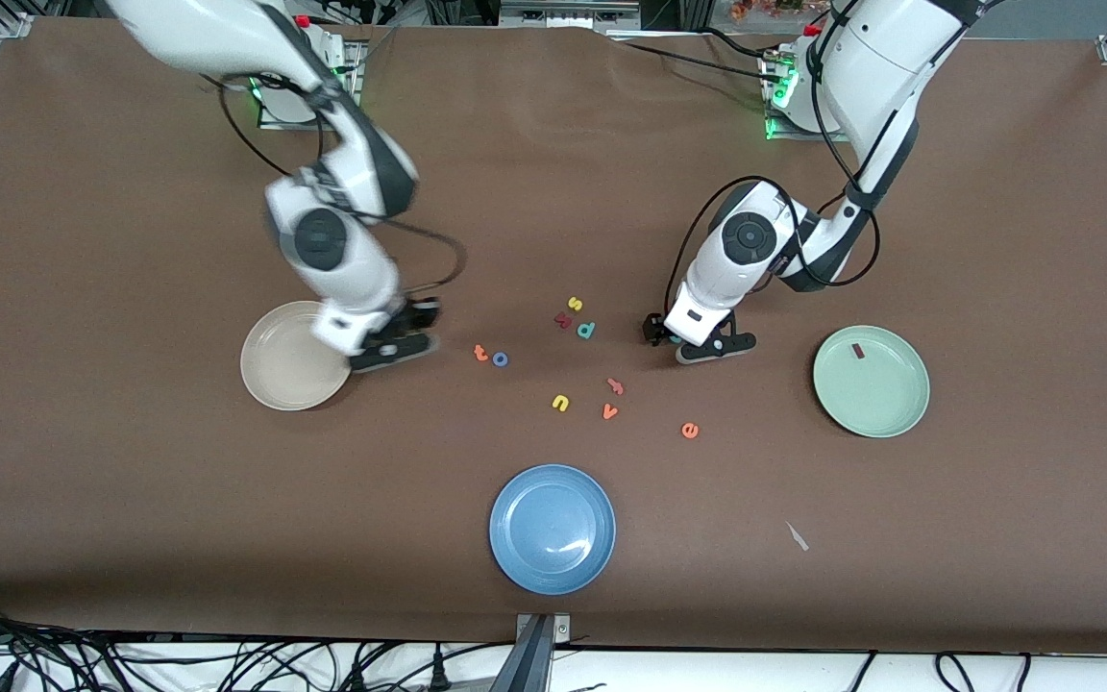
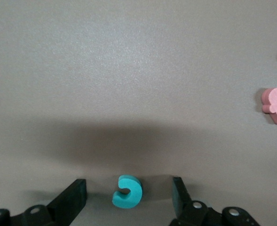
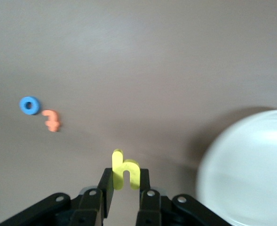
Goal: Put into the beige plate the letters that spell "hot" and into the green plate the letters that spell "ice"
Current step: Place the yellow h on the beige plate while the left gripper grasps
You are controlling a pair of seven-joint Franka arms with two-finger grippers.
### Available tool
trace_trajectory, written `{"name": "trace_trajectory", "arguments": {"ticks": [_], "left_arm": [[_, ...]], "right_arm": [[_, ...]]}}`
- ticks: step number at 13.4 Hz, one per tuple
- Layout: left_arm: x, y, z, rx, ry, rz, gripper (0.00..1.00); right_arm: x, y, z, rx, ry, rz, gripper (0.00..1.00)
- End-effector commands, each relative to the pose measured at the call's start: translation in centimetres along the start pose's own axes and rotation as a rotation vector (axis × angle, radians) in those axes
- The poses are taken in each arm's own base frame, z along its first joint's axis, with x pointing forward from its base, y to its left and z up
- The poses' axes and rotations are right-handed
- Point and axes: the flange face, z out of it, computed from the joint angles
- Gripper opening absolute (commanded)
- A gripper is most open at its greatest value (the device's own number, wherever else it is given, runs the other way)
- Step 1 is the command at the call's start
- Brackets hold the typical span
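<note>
Pinching the yellow foam h [image 3: 124, 172], the right gripper [image 3: 123, 184] hangs beside the round cream-beige plate [image 3: 251, 174]; the left gripper [image 2: 129, 195], jaws spread, straddles the teal foam c [image 2: 127, 191].

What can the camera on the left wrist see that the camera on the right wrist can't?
Only the left wrist view shows the teal c lying on the table between the open fingers of the left pincer, plus a pink letter off to the side.

Only the right wrist view shows the right pincer shut on the yellow h, the blue o, the orange t and the rim of the beige plate.

Both show the brown table.
</note>
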Motion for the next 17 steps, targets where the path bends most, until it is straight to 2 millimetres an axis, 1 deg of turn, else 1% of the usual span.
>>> {"name": "trace_trajectory", "arguments": {"ticks": [1, 2, 3, 5, 6, 7, 9, 12, 13, 14, 16, 17], "left_arm": [[-0.6, -0.3, -0.8, 0.011, 0.021, 0.005, 0.82], [-0.7, -0.2, -0.8, 0.010, 0.021, 0.006, 0.75], [-0.5, -0.2, -0.9, 0.009, 0.022, 0.004, 0.66], [-0.3, -0.3, -1.0, 0.007, 0.025, 0.001, 0.59], [0.1, -0.2, -1.1, 0.004, 0.029, -0.005, 0.57], [0.1, -0.2, -1.0, 0.006, 0.026, -0.005, 0.55], [0.2, -0.1, -1.1, 0.005, 0.028, -0.005, 0.42], [0.5, 0.0, -1.3, 0.001, 0.033, -0.007, 0.12], [0.6, 0.0, -1.4, 0.001, 0.034, -0.009, 0.08], [0.7, 0.0, -1.5, -0.001, 0.037, -0.009, 0.00], [1.3, 0.2, -2.2, -0.006, 0.048, -0.016, 0.00], [2.1, 0.4, -2.8, -0.002, 0.048, -0.027, 0.00]], "right_arm": [[-1.8, -1.7, 0.6, 0.011, -0.023, -0.025, 0.00], [-1.8, -1.7, 0.6, 0.011, -0.023, -0.025, 0.00], [-1.7, -1.6, 0.4, 0.011, -0.020, -0.033, 0.00], [-1.5, -1.0, -0.2, 0.008, -0.008, -0.032, 0.00], [-1.4, 0.2, -0.4, 0.000, -0.008, -0.021, 0.00], [-1.3, 1.0, -0.6, -0.006, -0.014, -0.037, 0.00], [-1.2, 4.5, -1.1, -0.012, -0.020, -0.068, 0.00], [-1.4, 9.1, -1.1, -0.009, -0.036, -0.122, 0.00], [-1.4, 10.7, -0.8, -0.006, -0.041, -0.140, 0.00], [-1.5, 12.4, -0.5, -0.002, -0.045, -0.151, 0.00], [-1.8, 14.6, 0.6, 0.005, -0.063, -0.166, 0.04], [-1.9, 15.3, 1.0, 0.004, -0.067, -0.162, 0.12]]}}
